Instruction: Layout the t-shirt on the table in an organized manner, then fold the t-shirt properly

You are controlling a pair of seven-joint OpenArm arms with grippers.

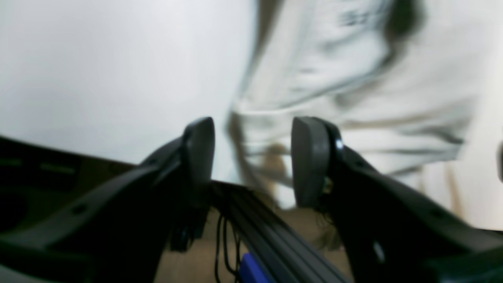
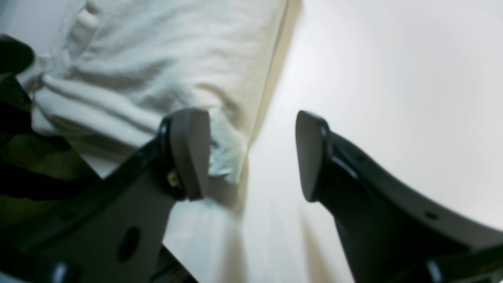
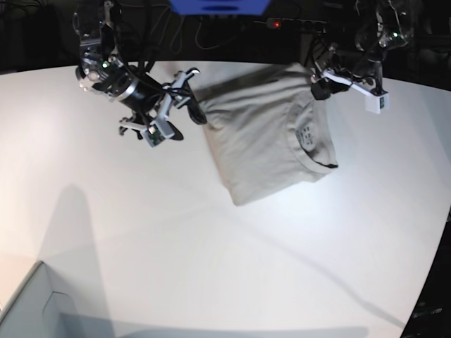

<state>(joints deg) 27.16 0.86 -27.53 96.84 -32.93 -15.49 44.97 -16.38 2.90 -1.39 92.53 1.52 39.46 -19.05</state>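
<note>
Both pincers, left pincer (image 1: pixel 253 161) and right pincer (image 2: pixel 251 155), gape empty, flanking the folded t-shirt (image 3: pixel 271 137) at the table's (image 3: pixel 211 246) twelve o'clock, seemingly to square its edges.

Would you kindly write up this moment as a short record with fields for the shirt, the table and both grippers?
garment: light beige-grey cotton t-shirt, partly folded, collar and neck label facing up
surface: smooth white table, shirt lying at its far side
left gripper: jaws apart, nothing between them, at the shirt's far edge
right gripper: jaws apart, empty, beside the shirt's edge
other: grey box corner at the near side of the base view
</note>
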